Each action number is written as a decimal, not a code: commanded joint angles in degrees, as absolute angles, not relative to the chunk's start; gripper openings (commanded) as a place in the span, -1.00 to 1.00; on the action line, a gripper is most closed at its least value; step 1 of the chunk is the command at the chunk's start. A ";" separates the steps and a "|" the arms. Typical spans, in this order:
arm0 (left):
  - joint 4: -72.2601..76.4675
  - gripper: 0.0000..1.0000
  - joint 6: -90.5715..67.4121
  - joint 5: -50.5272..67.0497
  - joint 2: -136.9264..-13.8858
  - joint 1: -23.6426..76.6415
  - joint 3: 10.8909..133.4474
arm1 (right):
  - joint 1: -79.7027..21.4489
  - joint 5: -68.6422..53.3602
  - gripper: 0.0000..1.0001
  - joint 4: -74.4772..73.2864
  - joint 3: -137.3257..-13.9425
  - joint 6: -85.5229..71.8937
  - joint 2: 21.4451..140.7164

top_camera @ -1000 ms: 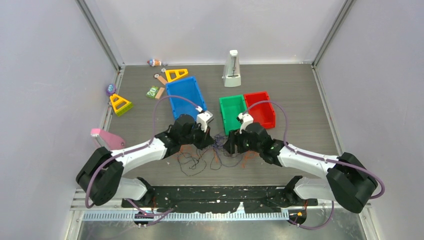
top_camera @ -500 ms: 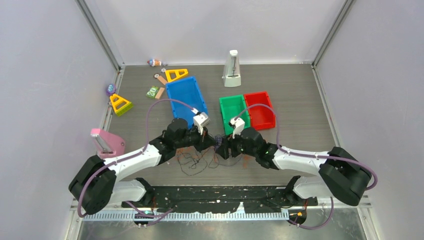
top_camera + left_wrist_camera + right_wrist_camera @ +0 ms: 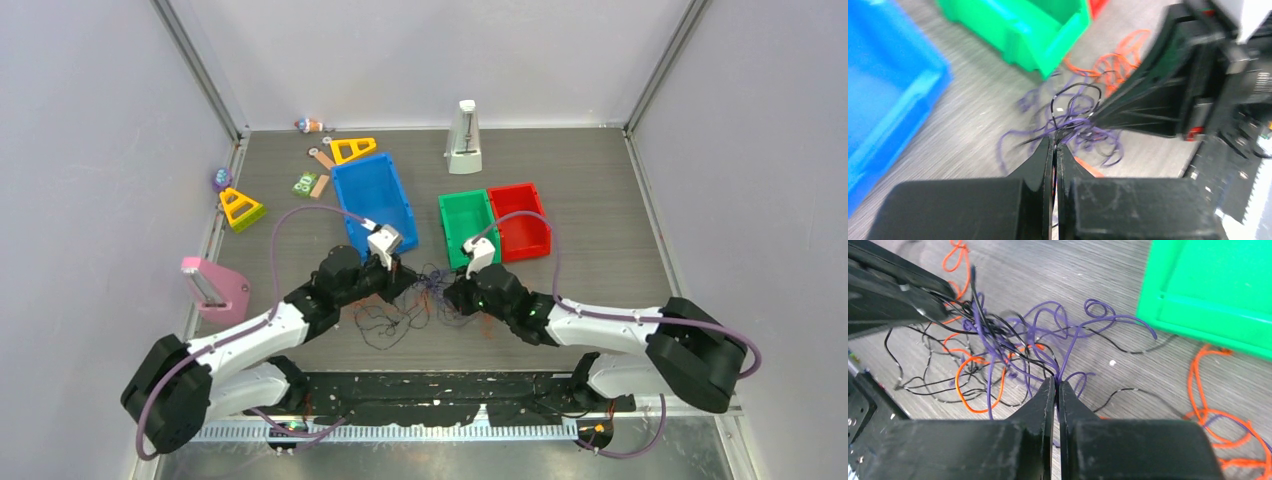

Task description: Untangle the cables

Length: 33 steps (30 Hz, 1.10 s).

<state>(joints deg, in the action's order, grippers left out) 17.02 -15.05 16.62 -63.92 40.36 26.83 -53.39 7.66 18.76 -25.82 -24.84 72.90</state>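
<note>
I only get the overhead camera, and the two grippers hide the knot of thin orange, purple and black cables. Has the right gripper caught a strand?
Observer: Yes, in its wrist view the right gripper is shut on a purple strand rising out of its grip.
Operator: And the left one?
Observer: The left gripper is shut too, a black strand looping up out of its grip.
Operator: Any orange clear of the knot?
Observer: An orange loop lies apart, beside the green plastic bin.
</note>
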 commanded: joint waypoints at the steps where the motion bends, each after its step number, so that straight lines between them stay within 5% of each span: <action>1: 15.27 -1.00 -15.30 -3.06 -56.56 39.42 24.08 | -53.27 22.53 -0.89 6.64 -24.43 -32.15 69.03; 9: 6.08 -1.00 -18.63 -27.13 -50.97 39.40 23.16 | -52.54 42.32 -0.89 -18.95 -24.16 -50.03 60.79; 14: 2.70 -1.00 -19.83 -30.56 -51.53 39.40 24.69 | -52.47 46.53 -0.90 -23.03 -21.69 -54.95 50.24; 30: 18.27 -1.00 -13.42 9.21 -54.67 39.52 22.76 | -52.47 31.79 -0.89 -10.31 -20.54 -29.74 33.17; 33: 20.28 -1.00 -13.45 12.73 -54.87 39.55 22.35 | -52.44 20.02 -0.64 -4.64 -20.18 -24.52 32.47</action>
<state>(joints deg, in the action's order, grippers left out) 13.54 -14.48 4.21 -54.76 39.68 22.55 -52.75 32.12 -12.95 -20.45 -32.80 33.78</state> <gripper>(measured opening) 0.007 0.105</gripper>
